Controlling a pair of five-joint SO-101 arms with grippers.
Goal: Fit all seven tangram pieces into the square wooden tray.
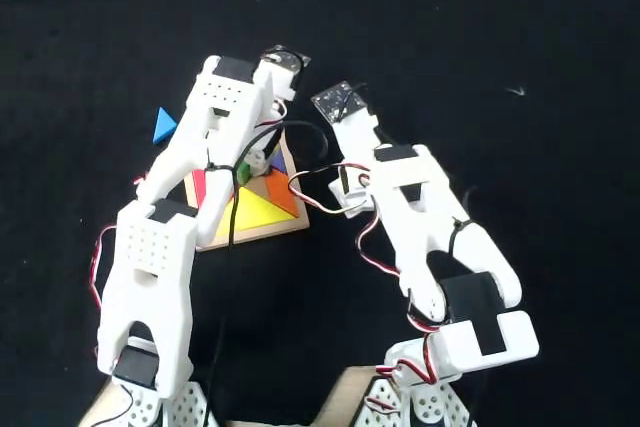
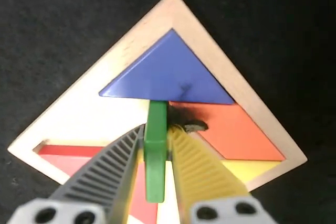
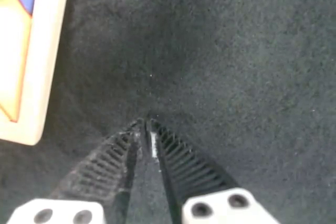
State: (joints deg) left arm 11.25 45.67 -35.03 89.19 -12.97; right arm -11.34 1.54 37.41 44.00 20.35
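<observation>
Your left fingers grip the green piece on edge, its far end just past their tips, at the blue triangle in the tray. Your right fingers are pressed together, empty, over the tabletop beside the tray.

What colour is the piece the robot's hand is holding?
The piece is green, clearest in the left wrist view.
</observation>
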